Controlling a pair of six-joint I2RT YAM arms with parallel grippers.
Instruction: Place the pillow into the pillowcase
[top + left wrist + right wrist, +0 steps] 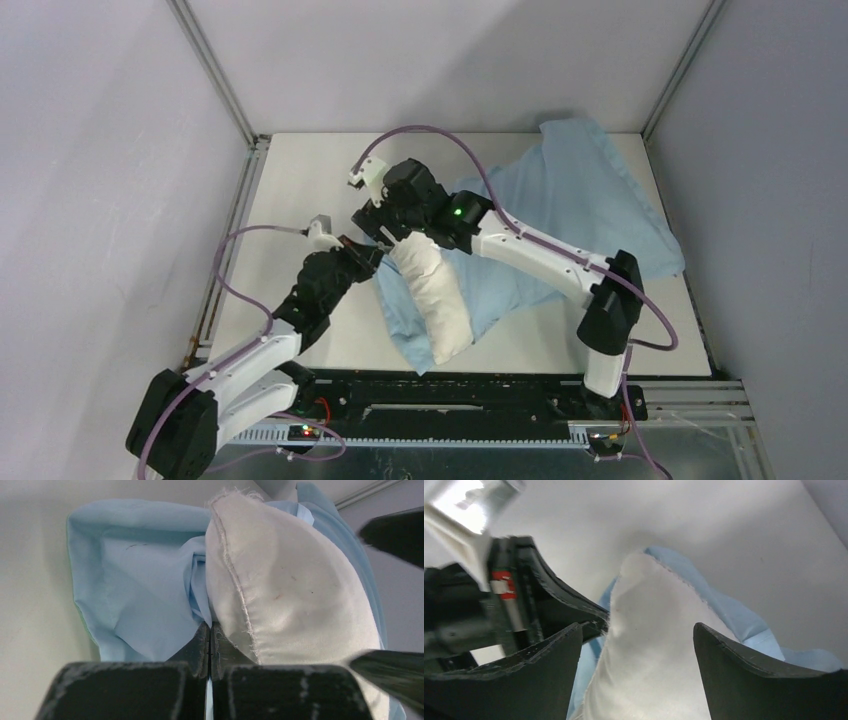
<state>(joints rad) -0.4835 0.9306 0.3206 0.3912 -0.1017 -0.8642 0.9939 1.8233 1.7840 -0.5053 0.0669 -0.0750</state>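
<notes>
The white pillow [436,295] lies slanted on the light blue pillowcase [590,195], which spreads toward the back right of the table. My left gripper [368,256] sits by the pillow's far end. In the left wrist view the left gripper [210,632] is shut on a fold of pillowcase [140,580] right beside the pillow [290,595]. My right gripper [386,226] hovers over that same end. In the right wrist view the right gripper [639,635] stands open astride the pillow [649,650], with pillowcase [734,615] showing behind.
The white table [300,190] is boxed in by grey walls with metal posts [215,75] at the back corners. A purple cable [440,135] arcs over the right arm. A green edge of cloth [82,620] peeks out at the left.
</notes>
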